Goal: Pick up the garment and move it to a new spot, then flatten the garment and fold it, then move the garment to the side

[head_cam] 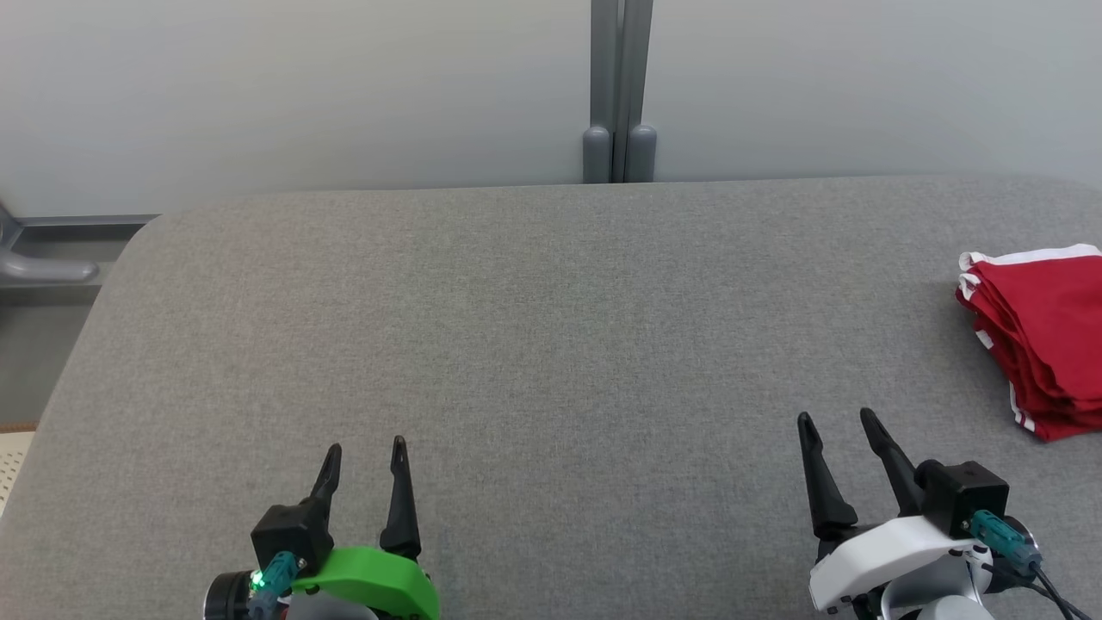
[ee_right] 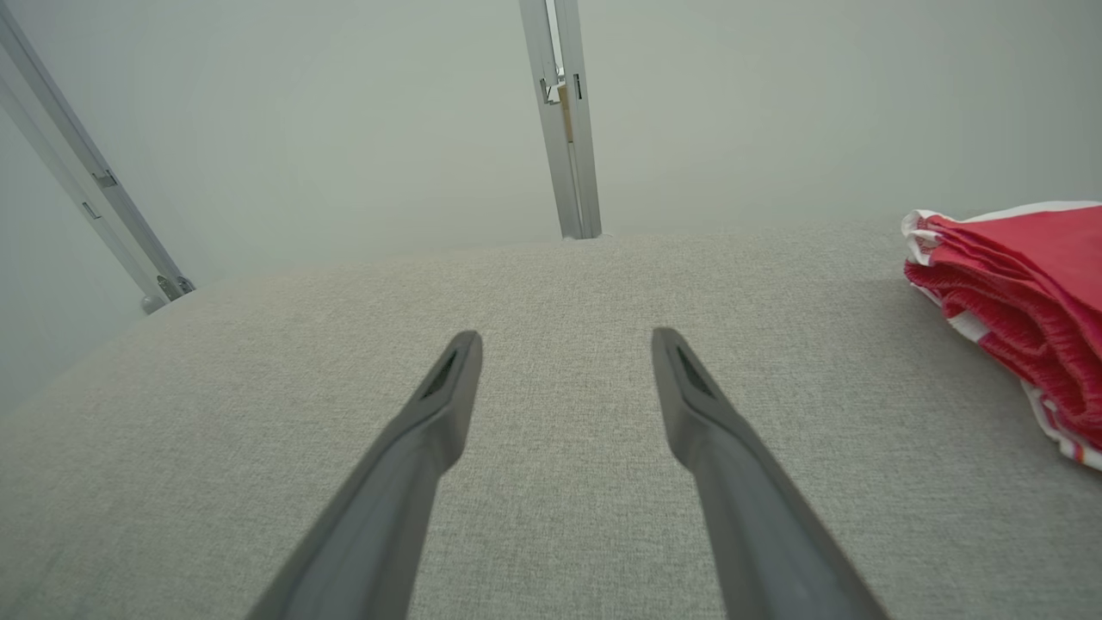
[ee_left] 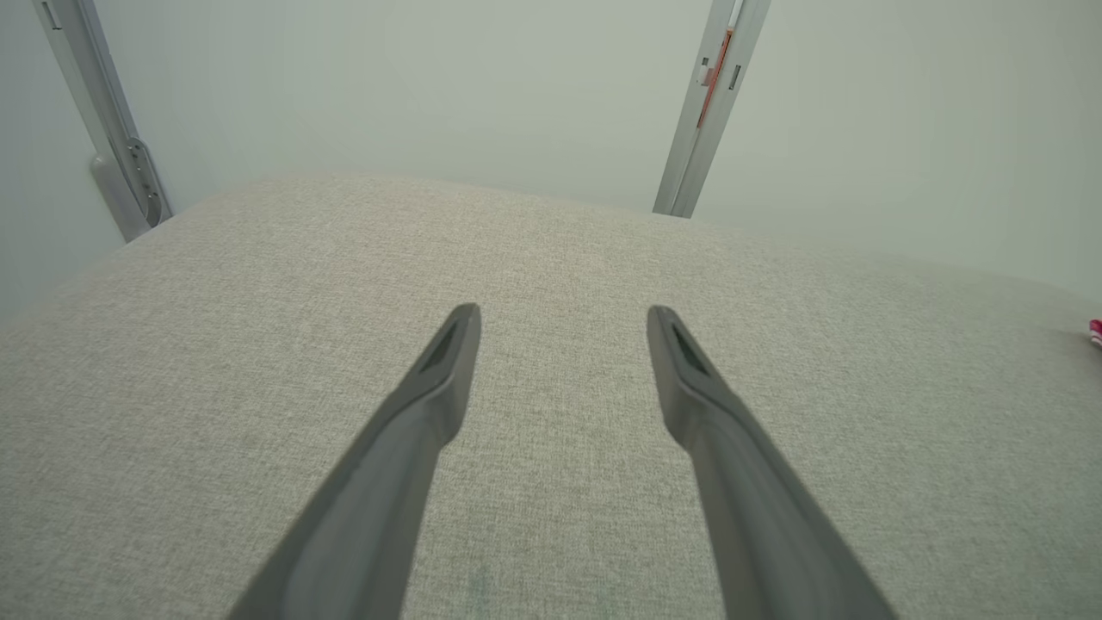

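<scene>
Before me lies a broad grey woven-fabric tabletop (head_cam: 551, 344) with rounded far corners. Behind it stand pale, plain wall panels (head_cam: 301, 86), joined by a grey metal double post (head_cam: 620, 86) at the far edge. Beyond the tabletop's far left corner I see a grey metal rail (head_cam: 52, 271).

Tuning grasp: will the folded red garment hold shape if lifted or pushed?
Probably floppy: the red garment lies in loose stacked folds, so lifting likely unfolds it. Pushed, layers may shear; the fabric-covered table looks grippy.
</scene>
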Controlling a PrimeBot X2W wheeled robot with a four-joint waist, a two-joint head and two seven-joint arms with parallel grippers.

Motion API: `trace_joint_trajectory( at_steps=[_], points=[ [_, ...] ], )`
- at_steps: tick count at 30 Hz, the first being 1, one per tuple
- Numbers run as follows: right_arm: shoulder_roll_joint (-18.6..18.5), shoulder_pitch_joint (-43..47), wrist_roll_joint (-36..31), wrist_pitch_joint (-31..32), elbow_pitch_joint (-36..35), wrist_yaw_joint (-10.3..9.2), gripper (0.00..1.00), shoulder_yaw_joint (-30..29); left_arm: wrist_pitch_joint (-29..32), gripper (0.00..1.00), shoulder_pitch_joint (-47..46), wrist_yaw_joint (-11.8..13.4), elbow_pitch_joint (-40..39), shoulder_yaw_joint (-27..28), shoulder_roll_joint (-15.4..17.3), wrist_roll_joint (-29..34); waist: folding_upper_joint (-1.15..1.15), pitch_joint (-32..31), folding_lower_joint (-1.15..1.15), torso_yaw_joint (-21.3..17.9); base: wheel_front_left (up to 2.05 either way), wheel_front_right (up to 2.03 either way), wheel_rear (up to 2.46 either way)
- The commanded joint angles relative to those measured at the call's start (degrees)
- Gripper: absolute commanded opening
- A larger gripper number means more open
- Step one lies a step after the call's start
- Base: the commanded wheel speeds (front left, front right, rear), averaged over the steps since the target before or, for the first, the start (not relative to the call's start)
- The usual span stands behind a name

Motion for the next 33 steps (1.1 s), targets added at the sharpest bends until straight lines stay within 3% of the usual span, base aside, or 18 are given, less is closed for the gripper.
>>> trace_joint_trajectory(
  at_steps=[1,15,16,19,33],
  points=[
    [-0.16,0.72,0.4,0.18,-0.22,-0.1,1.0,0.07,-0.19,1.0,0.88,-0.23,0.16,-0.01,0.33,-0.01,0.0,0.04,0.0,0.03,0.0,0.0,0.0],
    [-0.15,0.43,0.5,-0.38,-0.38,-0.1,1.0,-0.05,-0.18,1.0,1.1,-0.63,-1.28,0.49,0.35,0.25,0.0,0.13,0.0,-0.12,0.0,0.0,0.0],
    [0.02,0.03,0.41,-0.09,0.04,0.01,0.0,-0.02,0.01,0.0,0.14,-0.52,-1.22,0.4,0.2,-0.08,0.0,0.13,0.0,-0.12,0.0,0.0,0.0],
    [0.21,0.46,0.41,-0.01,1.51,0.01,0.0,0.02,0.33,0.0,0.49,-0.49,0.31,0.25,0.16,-0.09,0.0,0.14,0.0,-0.12,0.0,0.0,0.0],
    [-0.36,-0.99,15.8,2.59,1.68,0.0,0.0,-1.09,4.21,0.0,-0.13,-3.46,-0.58,5.01,-0.33,-12.65,0.0,0.32,0.0,-0.37,0.0,0.0,0.0]
  ],
)
